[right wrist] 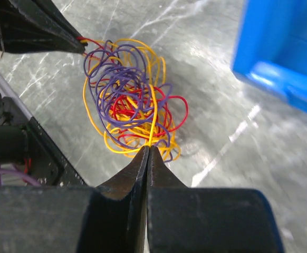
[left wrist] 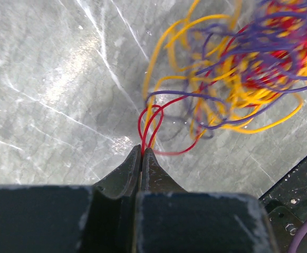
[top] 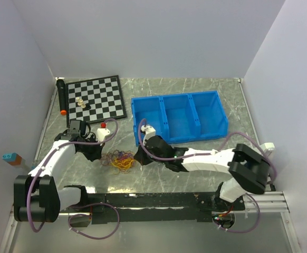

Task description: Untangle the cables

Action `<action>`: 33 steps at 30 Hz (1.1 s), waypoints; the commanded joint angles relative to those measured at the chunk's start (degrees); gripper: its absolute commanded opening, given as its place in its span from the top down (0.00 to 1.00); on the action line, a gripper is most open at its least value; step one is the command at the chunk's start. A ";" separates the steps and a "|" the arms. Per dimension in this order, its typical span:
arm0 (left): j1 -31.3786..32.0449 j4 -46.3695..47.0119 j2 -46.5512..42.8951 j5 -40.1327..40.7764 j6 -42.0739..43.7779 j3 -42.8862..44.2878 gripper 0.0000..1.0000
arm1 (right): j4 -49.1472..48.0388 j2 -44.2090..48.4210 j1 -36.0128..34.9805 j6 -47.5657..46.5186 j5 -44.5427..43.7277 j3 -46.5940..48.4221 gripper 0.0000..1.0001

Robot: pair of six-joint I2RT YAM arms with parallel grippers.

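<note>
Cables point(top: 123, 159) heaped on worktop point(top: 159, 182) between claws; left claw point(left wrist: 142, 150) pinched shut on a red one, right claw point(right wrist: 148, 150) shut on a yellow one (arms low, angled inward).

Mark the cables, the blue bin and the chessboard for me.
cables point(top: 123, 161): top view, middle of the tangle.
blue bin point(top: 179, 118): top view, floor of its middle compartment.
chessboard point(top: 103, 95): top view, bare squares near its middle.
</note>
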State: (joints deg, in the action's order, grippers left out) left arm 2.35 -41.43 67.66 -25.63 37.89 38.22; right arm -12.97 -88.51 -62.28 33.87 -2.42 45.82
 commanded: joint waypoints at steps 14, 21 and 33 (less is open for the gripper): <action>-5.59 0.56 -3.42 7.61 1.40 5.02 0.99 | 34.39 39.18 1.55 7.61 -20.42 -11.20 1.00; -11.75 -0.67 0.72 8.32 -0.80 11.34 0.99 | 51.54 52.63 3.13 9.55 -32.20 -5.14 1.00; -15.80 1.17 -0.25 12.00 3.15 8.02 0.99 | 60.17 64.95 3.13 1.03 -51.28 13.67 1.00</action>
State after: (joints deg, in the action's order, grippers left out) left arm -12.45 -42.02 68.71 -18.22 38.48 48.45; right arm 44.01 -26.22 -59.46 40.05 -43.07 54.74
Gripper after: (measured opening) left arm 0.023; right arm 0.007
